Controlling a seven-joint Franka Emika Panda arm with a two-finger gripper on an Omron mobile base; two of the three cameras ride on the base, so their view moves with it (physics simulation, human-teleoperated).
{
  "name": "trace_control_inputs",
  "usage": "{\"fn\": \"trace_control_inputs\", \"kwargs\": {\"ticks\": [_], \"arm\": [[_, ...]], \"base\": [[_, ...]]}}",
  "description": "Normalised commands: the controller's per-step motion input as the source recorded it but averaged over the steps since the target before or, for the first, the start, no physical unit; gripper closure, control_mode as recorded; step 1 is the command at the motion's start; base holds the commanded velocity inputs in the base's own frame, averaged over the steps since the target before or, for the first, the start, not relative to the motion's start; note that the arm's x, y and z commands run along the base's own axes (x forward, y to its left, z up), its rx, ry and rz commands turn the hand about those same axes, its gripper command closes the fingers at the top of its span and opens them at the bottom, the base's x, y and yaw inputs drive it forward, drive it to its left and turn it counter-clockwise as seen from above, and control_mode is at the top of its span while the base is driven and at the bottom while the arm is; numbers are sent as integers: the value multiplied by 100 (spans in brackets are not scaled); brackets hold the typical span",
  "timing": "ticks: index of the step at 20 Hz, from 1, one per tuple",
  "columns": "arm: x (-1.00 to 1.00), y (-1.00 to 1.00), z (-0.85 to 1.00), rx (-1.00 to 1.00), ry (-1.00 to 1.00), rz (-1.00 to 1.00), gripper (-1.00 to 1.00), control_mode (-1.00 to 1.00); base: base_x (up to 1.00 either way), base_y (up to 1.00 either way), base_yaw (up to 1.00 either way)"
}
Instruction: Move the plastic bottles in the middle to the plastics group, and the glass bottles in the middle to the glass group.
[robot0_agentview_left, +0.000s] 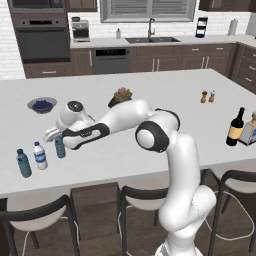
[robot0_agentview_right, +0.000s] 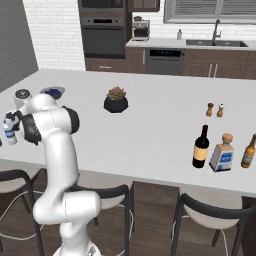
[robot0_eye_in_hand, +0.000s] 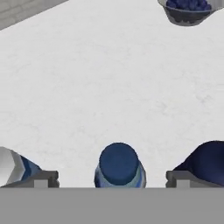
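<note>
Three small water bottles stand in a row at the island's front left: the blue-labelled plastics-group bottle and two teal-tinted bottles. My gripper hangs just over a teal one. In the hand view its blue cap lies between my wide-apart fingertips, and the gripper is open. A white bottle with a blue label shows at the left and a dark blue top at the right. Far right, the dark wine bottle stands beside the squat clear bottle.
A bowl of blueberries sits behind the water bottles. A potted succulent is mid-island, and salt and pepper shakers stand right of it. A brown bottle is at the far right edge. Stools line the island's front.
</note>
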Motion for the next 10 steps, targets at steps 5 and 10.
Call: {"fn": "trace_control_inputs", "kwargs": {"ticks": [5,10], "arm": [[-41,-8,70,0,-8,0,-100,-100],[-47,-42,68,0,-5,0,-100,-100]], "base": [[0,0,0],[0,0,0]]}}
